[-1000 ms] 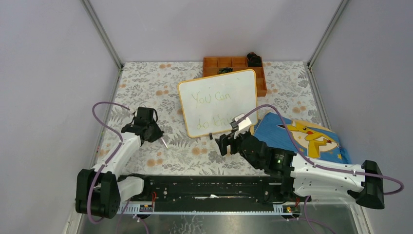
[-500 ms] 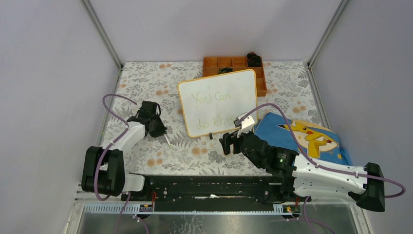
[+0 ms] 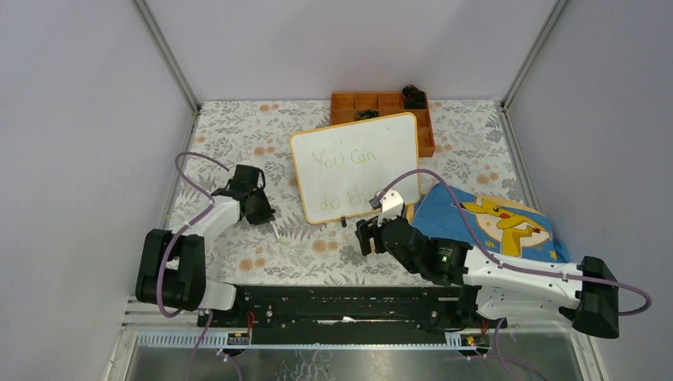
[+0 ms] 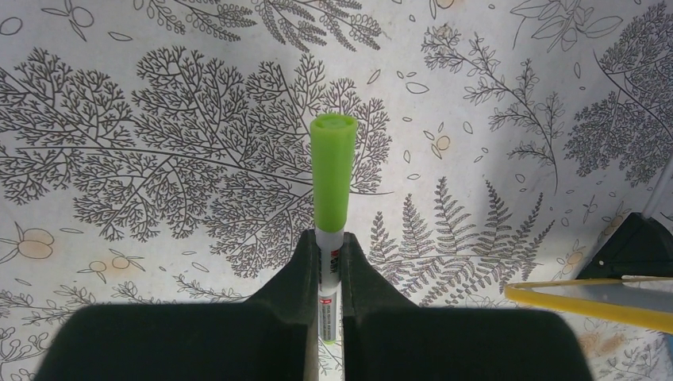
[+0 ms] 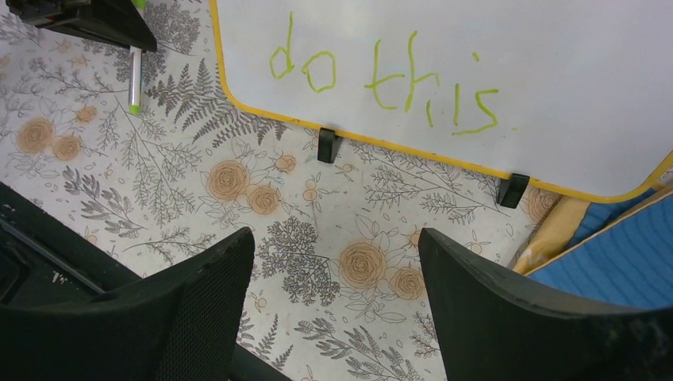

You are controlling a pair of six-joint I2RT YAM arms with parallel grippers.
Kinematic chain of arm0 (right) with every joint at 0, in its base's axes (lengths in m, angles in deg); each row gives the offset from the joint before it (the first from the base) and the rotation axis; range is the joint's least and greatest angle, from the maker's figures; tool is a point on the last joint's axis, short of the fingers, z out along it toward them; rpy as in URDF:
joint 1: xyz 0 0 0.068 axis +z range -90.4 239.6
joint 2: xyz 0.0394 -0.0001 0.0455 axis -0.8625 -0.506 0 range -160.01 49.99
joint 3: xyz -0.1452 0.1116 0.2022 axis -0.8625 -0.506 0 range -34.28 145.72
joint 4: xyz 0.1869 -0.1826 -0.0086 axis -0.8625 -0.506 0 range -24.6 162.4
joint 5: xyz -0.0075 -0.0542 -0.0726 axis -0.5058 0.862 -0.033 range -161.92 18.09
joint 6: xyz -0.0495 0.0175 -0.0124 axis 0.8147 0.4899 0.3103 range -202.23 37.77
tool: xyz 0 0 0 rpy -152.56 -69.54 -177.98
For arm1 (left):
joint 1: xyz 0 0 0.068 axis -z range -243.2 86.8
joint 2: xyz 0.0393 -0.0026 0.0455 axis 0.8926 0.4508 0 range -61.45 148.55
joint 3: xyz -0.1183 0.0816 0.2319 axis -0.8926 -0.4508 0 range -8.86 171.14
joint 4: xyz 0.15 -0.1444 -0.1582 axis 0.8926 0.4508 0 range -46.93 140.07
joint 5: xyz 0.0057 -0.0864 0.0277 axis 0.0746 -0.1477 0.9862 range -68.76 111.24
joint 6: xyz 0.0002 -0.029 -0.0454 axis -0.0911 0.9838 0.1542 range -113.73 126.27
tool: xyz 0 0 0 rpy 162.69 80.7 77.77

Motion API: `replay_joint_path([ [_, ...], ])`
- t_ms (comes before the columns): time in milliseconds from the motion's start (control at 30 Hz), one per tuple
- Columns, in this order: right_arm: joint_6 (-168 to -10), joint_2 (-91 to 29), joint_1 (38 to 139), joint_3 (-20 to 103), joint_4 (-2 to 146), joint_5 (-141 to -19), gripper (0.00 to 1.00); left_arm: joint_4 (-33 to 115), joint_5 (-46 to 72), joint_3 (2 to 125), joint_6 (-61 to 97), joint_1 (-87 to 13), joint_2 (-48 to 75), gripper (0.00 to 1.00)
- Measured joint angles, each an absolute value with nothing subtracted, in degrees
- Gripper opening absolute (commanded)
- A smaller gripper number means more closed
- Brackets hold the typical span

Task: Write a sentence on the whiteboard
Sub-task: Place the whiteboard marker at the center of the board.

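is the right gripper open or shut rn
Open. The right gripper has its fingers spread wide apart, with nothing held between them.

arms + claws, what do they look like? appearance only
Left arm and right arm: white shells, black joints and bases, each with a purple cable looping along it. Left claw and right claw: two matte black fingers each. Green LED on the right arm.

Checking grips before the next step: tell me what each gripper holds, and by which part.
The left gripper holds a green marker, clamped on its white barrel just behind the green cap. The right gripper is open and holds nothing.
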State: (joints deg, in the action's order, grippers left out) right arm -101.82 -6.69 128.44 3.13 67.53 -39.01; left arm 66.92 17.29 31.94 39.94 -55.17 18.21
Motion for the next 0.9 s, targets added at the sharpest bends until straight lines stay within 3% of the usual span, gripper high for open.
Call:
replay_joint_path([
  [900, -102.7, -10.0, 128.4, 5.1, 68.8, -39.9, 0.80, 66.7, 16.5, 32.0, 39.9, -53.4, 20.9, 0.21],
])
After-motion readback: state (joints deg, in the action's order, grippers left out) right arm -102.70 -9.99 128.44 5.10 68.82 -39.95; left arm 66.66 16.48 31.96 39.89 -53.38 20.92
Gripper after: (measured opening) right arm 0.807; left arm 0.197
